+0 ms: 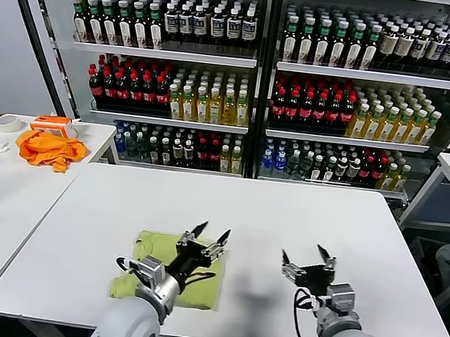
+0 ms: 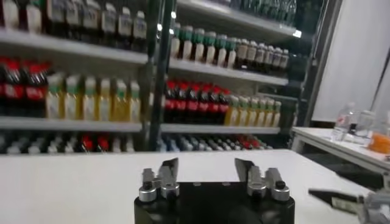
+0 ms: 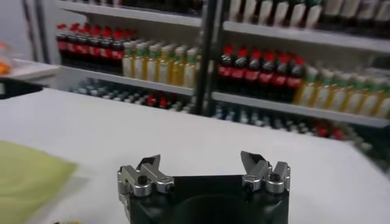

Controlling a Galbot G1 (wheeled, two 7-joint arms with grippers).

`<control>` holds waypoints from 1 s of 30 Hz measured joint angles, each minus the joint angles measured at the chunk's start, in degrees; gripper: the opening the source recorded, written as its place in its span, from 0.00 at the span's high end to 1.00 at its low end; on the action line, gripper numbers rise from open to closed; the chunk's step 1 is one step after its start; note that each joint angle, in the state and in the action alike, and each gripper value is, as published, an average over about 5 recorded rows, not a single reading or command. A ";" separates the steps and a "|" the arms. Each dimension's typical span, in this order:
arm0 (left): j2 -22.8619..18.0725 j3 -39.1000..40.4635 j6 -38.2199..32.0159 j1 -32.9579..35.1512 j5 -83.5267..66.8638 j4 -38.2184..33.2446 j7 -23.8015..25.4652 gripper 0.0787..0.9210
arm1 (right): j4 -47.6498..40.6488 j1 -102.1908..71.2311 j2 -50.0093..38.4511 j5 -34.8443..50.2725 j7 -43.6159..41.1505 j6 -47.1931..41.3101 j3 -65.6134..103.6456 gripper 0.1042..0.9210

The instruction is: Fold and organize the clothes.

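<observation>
1. The lime T-shirt (image 1: 166, 269) lies flat on the white table (image 1: 284, 224), directly under the left gripper (image 1: 209, 233) and partly hidden by that arm. It shows as a compact, roughly rectangular pad with no sleeves spread out, so I judge the folding largely done.
2. What seems left: perhaps a final tidy or moving the bundle to a resting spot. Its near-left corner looks a little rumpled. Whether another fold is intended cannot be told from here.
3. Orientation: the pad is close to square, its slightly longer side running left to right, across the robot's front. Which end holds the collar is hidden.
4. The left gripper hangs just above the shirt's far edge, fingers spread apart and pointing up and away from the robot, with nothing between them. Its wrist view shows both fingers (image 2: 166, 178) parted over bare table.
5. The right gripper (image 1: 309, 258) sits well off to the shirt's right, over bare table, jaws wide and empty; its wrist view catches a corner of the shirt at the edge of the picture.
6. Farther out: an orange cloth (image 1: 48, 148) on a side table to the left, beyond the left gripper, and drink shelves (image 1: 251, 82) behind the table.
</observation>
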 measured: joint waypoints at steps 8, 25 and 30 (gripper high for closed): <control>4.58 -8.26 -3.34 2.95 3.67 -1.18 1.69 0.12 | -2.93 4.80 1.30 6.09 0.19 -1.53 -9.39 0.12; 7.87 -15.25 -6.17 6.29 8.91 -0.73 2.95 0.12 | -10.49 12.34 4.02 19.37 4.61 -2.82 -21.49 0.15; 8.51 -16.30 -6.50 7.02 9.50 -0.68 2.96 0.12 | -11.60 13.51 4.59 21.62 5.46 -2.91 -22.99 0.31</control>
